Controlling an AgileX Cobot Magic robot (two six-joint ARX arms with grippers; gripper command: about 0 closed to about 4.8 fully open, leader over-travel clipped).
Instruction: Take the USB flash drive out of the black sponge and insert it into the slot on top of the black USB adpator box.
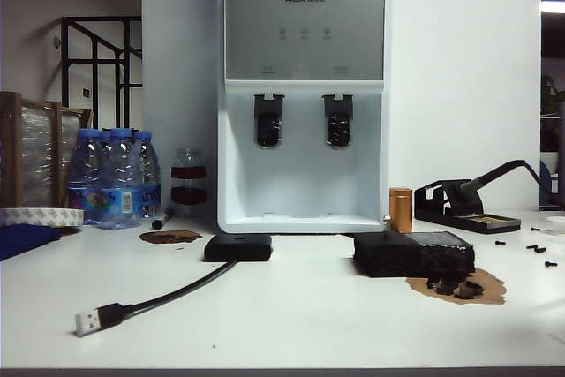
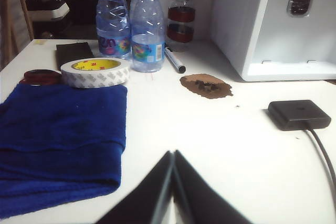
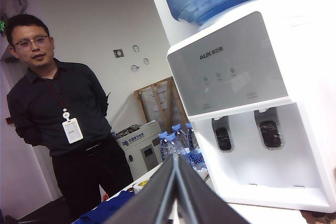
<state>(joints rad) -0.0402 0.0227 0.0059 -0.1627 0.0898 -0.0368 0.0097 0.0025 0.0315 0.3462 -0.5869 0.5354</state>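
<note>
**Both grippers pressed shut, away from the work**

The black USB adaptor box [image 1: 237, 247] lies flat on the white table [image 1: 291, 315], just in front of the left corner of the water dispenser [image 1: 303, 99]. Its black cable [image 1: 168, 293] runs toward the front edge and ends in a silver plug [image 1: 86, 321]. I cannot make out the slot on its upper face from here.

To the right, well apart from the box, sits the black sponge [image 1: 413, 253], its glossy upper face catching the light. A tiny pale speck shows at its back left corner, near a copper-coloured cylinder [image 1: 401, 209], but it is too small to call it the USB flash drive for certain. Small black foam scraps [image 1: 455, 287] lie on a brown patch just in front of the sponge.

The left gripper [image 2: 172, 153] has its fingers closed together, empty, low over the table between a blue cloth [image 2: 60, 140] and the adaptor box. A roll of tape [image 2: 94, 72] and water bottles [image 2: 131, 24] stand beyond it.

The right gripper [image 3: 175, 157] is likewise closed tight on nothing, tilted and aimed up toward the dispenser, with a man in a dark shirt [image 3: 60, 119] standing behind.

Neither arm shows in the exterior view.
</note>
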